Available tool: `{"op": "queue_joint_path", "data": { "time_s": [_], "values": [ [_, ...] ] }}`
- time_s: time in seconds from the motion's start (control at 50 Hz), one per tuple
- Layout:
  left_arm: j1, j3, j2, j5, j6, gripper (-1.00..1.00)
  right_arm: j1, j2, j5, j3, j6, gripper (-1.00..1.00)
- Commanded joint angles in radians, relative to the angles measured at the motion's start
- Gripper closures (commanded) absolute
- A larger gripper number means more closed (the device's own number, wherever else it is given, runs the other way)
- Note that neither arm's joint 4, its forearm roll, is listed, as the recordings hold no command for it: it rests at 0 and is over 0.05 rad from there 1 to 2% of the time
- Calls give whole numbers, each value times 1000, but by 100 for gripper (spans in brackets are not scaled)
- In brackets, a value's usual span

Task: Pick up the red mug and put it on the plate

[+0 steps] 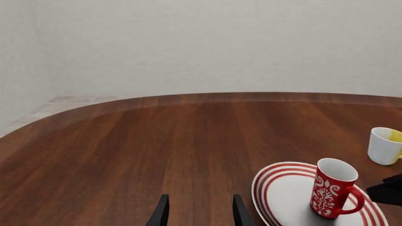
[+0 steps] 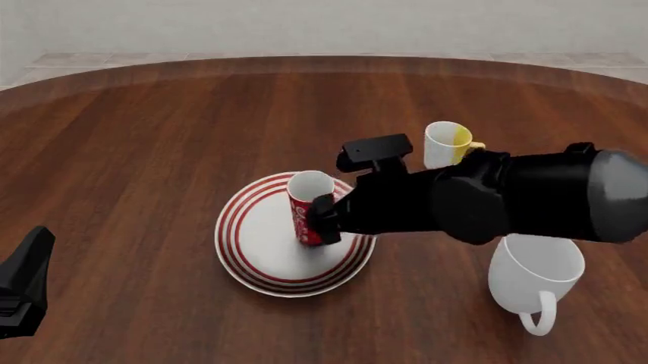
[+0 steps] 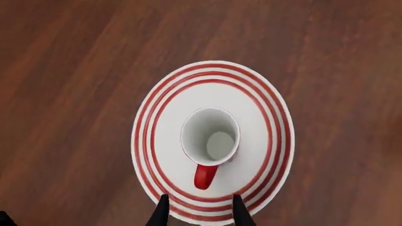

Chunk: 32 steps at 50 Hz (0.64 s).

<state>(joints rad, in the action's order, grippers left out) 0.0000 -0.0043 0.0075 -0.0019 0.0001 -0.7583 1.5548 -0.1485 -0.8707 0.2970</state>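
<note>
A: Where is the right pincer (image 3: 197, 209) now?

B: Above the near edge of the round white plate with concentric red rings (image 3: 267, 117), looking straight down. Its two dark fingertips stand apart and hold nothing; the handle of the small red mug with white swirl pattern (image 3: 210, 141) points back toward the gap between them.

A: So the mug is already on the plate?

B: It appears so. It stands upright, long axis vertical, near the plate's middle, white glossy inside showing. I'd judge only the retreat is left, straight up and back, clear of that handle.

A: And the left pincer (image 1: 197, 209)?

B: Also spread and empty, well off to the plate's left, over the dark wood-grain surface (image 1: 125, 155).

A: Anything else nearby?

B: A white mug with yellow inside (image 2: 445, 144) beyond the plate, and a large plain white mug (image 2: 532, 277) to its right.
</note>
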Motion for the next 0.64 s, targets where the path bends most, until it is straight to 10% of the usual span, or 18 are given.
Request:
{"op": "queue_joint_path", "data": {
  "time_s": [0.02,0.64],
  "values": [
    [0,0,0,0,0,-100,2,-181,-71,60,-21,-100],
    [0,0,0,0,0,-100,106,-829,-344,249,-70,-100]
  ]
}}
